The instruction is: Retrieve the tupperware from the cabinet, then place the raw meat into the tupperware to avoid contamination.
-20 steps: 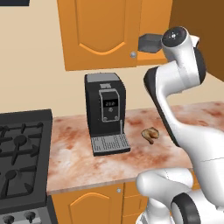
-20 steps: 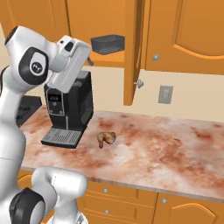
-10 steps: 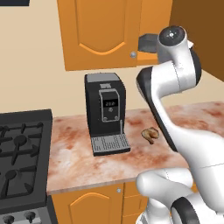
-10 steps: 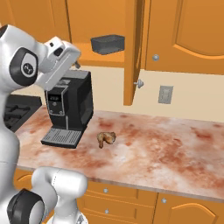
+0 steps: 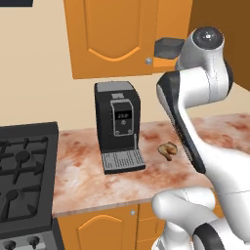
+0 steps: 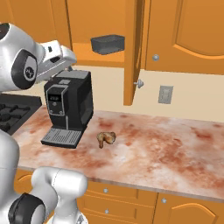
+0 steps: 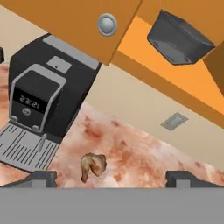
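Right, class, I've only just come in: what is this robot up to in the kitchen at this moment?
The white arm is raised toward the open cabinet, where the tupperware sits on the shelf, not yet touched. The end effector is open and holds nothing. The raw meat lies on the counter beside the coffee machine. So neither the fetching nor the packing is done.

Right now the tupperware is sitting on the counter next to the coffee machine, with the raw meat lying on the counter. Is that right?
Not quite. The tupperware sits on the shelf of the open cabinet, as the right base view shows. The raw meat does lie on the counter beside the coffee machine.
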Controlling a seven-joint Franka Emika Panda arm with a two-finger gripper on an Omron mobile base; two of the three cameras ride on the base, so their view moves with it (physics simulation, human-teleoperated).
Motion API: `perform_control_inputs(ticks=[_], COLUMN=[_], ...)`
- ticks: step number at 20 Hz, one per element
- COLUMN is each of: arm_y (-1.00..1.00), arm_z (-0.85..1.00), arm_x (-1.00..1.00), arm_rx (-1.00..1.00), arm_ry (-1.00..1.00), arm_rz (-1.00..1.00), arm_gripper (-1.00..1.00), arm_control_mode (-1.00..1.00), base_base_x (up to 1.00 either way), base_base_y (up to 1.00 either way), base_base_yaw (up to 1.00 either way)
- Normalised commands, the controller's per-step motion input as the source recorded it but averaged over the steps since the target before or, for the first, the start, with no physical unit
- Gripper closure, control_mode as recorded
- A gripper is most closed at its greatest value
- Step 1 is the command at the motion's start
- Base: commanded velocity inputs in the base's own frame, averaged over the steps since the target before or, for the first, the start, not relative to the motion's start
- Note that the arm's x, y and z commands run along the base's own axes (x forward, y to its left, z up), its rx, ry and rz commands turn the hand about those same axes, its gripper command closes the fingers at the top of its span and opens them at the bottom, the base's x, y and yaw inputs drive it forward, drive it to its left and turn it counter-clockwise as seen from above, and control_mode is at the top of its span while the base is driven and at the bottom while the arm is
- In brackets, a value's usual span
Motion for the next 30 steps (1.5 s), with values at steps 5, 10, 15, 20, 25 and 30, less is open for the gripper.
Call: perform_control_inputs(ticks=[5,10,15,20,25,30], arm_y=[0.17,0.18,0.07,0.0,0.01,0.07], arm_z=[-0.12,-0.07,0.0,0.06,0.04,0.04], arm_x=[-0.06,-0.03,-0.21,-0.26,-0.2,-0.1], arm_rx=[0.36,0.3,0.2,0.14,0.14,0.13], arm_ry=[-0.21,-0.26,-0.26,-0.32,-0.37,-0.34], arm_rz=[0.0,0.0,0.0,0.0,0.0,0.0], arm_gripper=[-1.0,-1.0,-1.0,-1.0,-1.0,-1.0], arm_control_mode=[-1.0,-1.0,-1.0,-1.0,-1.0,-1.0], base_base_x=[0.0,0.0,0.0,0.0,0.0,0.0], base_base_y=[0.0,0.0,0.0,0.0,0.0,0.0], base_base_yaw=[0.0,0.0,0.0,0.0,0.0,0.0])
